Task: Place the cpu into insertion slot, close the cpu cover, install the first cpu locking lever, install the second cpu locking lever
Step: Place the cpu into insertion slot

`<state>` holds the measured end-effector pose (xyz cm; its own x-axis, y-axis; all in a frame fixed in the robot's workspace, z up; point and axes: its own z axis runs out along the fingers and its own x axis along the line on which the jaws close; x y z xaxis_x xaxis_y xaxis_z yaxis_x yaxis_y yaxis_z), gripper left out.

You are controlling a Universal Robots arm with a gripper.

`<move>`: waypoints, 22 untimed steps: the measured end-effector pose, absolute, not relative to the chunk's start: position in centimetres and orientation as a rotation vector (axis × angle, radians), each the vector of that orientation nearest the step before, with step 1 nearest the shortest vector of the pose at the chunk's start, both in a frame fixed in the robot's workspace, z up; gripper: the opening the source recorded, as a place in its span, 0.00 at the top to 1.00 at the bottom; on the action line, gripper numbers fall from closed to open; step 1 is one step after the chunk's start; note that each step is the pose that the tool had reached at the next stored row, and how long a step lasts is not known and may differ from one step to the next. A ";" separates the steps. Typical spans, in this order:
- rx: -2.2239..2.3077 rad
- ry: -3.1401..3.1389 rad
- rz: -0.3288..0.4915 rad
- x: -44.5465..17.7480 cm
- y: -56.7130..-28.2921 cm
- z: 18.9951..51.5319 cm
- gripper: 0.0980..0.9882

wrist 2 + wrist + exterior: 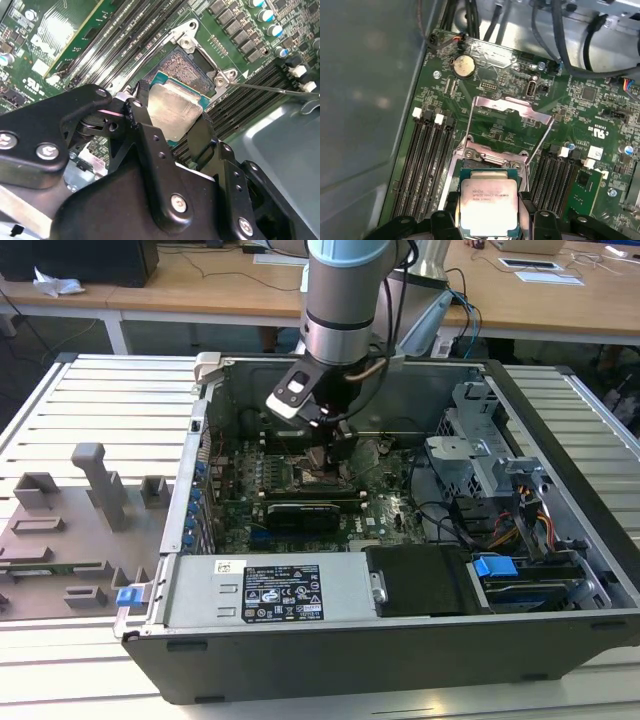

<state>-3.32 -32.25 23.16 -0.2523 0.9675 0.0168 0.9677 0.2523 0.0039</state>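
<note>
While claw (169, 115) grips it, cpu (487, 206): sq., dull silver; green rim.

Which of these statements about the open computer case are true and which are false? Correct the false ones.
1. The gripper clamps the cpu between its fingers. True.
2. The cpu cover is shut over the insertion slot. False: it is swung open, away from the slot.
3. The cpu hides the whole insertion slot. False: part of its dark centre shows.
4. A round coin cell sits on the motherboard. True.
</note>
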 end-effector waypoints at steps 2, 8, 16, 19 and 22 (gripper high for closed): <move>-1.935 -2.461 -0.021 -3.3 -32.2 23.2 0.50; -2.053 -2.367 -0.018 -3.3 -32.2 23.1 0.50; -2.220 -2.234 0.010 -3.3 -32.2 23.1 0.50; -2.268 -2.188 0.013 -3.3 -32.2 23.1 0.50; -2.311 -2.143 0.016 -3.3 -32.3 23.1 0.50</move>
